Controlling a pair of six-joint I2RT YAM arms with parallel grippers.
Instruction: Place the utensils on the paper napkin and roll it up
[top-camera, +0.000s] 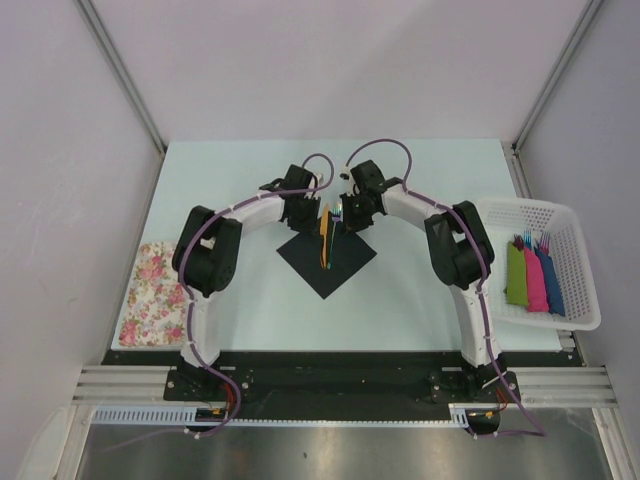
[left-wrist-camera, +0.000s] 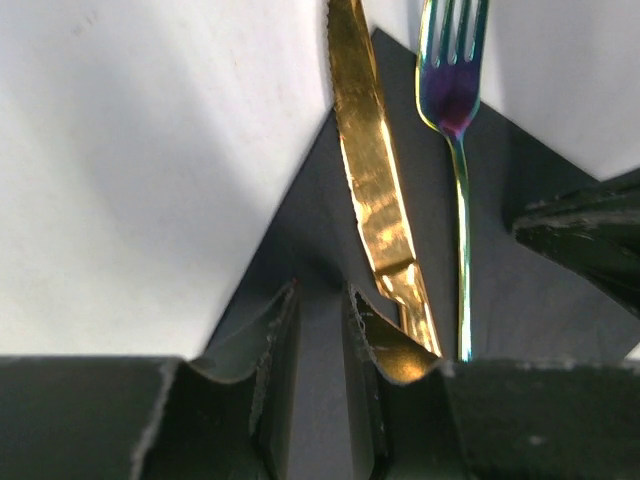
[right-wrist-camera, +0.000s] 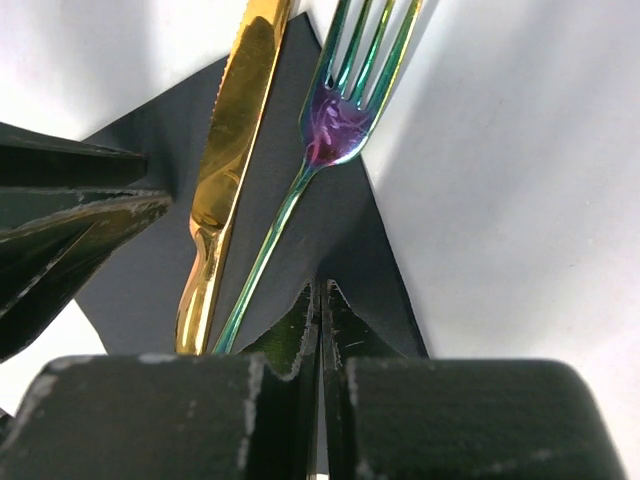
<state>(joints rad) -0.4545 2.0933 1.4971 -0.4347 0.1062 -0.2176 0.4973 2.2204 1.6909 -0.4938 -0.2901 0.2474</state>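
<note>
**On the black napkin, knife and fork lie between the two tools**

At the middle of the pale counter (top-camera: 430, 180) the paper napkin (top-camera: 327, 262) sits turned like a diamond, one corner toward the arm bases. A gold knife (left-wrist-camera: 375, 200) and an iridescent fork (left-wrist-camera: 455, 100) lie on it side by side, close but apart. The wrist views show the serrated blade tip and the fork's tines reaching past the napkin's edge onto the bare counter.

Both arms bend inward and meet over the napkin's far corner. The left tool (left-wrist-camera: 320, 300) is released part-way: its fingers stand apart with only the dark sheet showing in the gap. The knife's handle lies just beside the finger nearer the fork. The right tool (right-wrist-camera: 320, 295) is clenched, its fingers pressed together down to a thin slit at the napkin's surface. Whether any paper is pinched there cannot be told. The fork's stem runs down just beside it.

Off to the right, a white basket (top-camera: 580, 215) holds green (top-camera: 515, 275), pink (top-camera: 535, 280) and blue (top-camera: 552, 285) bundles with fork tips poking out. A floral cloth (top-camera: 150, 292) lies at the counter's left edge
</note>
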